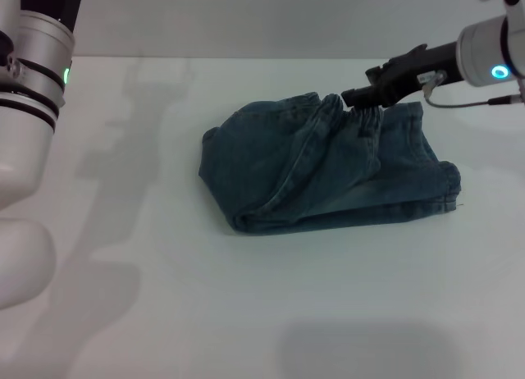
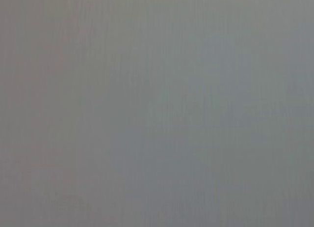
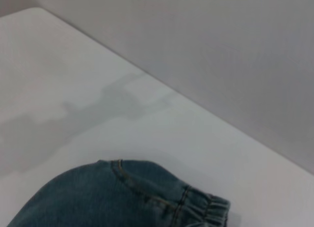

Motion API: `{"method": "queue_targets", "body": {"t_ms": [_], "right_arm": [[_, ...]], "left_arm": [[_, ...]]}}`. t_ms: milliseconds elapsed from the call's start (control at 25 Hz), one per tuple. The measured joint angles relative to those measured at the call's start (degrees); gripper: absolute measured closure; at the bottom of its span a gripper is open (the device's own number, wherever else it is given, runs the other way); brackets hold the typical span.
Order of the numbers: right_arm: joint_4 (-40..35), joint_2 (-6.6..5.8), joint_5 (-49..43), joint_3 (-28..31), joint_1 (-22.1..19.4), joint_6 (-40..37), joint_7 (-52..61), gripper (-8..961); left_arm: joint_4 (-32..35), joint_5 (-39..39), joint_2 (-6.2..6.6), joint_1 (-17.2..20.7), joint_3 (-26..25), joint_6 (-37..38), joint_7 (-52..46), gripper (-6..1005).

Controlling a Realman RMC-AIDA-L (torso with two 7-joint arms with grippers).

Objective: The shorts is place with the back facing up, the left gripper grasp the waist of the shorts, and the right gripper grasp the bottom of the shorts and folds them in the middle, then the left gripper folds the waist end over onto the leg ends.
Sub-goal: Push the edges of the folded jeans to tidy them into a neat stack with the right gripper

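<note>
The left arm was seen at the left edge of the head view, raised and drawn back near the body with its green light showing; the left hand itself was out of sight, and the left wrist view showed only a blank grey field, so nothing could be told of its grip. To the right of it, bare tabletop (image 1: 123,256) lay between that arm and the shorts (image 1: 320,170).

The shorts were lying in a bunched, folded heap around the middle of the tabletop, the long axis running across the view from left to right, a rounded fold at the left end and a stitched hem at the lower right corner. The gathered waist of the shorts (image 1: 357,121) was lying on top of the heap towards the far right side.

The right hand (image 1: 351,98) was reaching in from the right, the arm stretched low and nearly level, blue light on the wrist. Its black tips were set at the ruffled waistband; whether they were clenched on the cloth or released could not be told. The right arm was judged much the nearer to the waist, so any further folding would turn on that contact.
</note>
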Motion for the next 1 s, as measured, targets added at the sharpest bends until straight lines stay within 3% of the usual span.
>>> {"method": "queue_targets", "body": {"t_ms": [480, 1000], "right_arm": [[2.31, 0.59, 9.17, -6.98, -1.16, 4.16, -2.28, 379], [4.29, 0.68, 10.06, -11.04, -1.2, 10.73, -2.15, 379]], "left_arm": [[-0.57, 0.09, -0.07, 0.8, 1.52, -0.02, 1.3, 156], [-0.84, 0.09, -0.15, 1.62, 1.58, -0.02, 1.72, 156]]}}
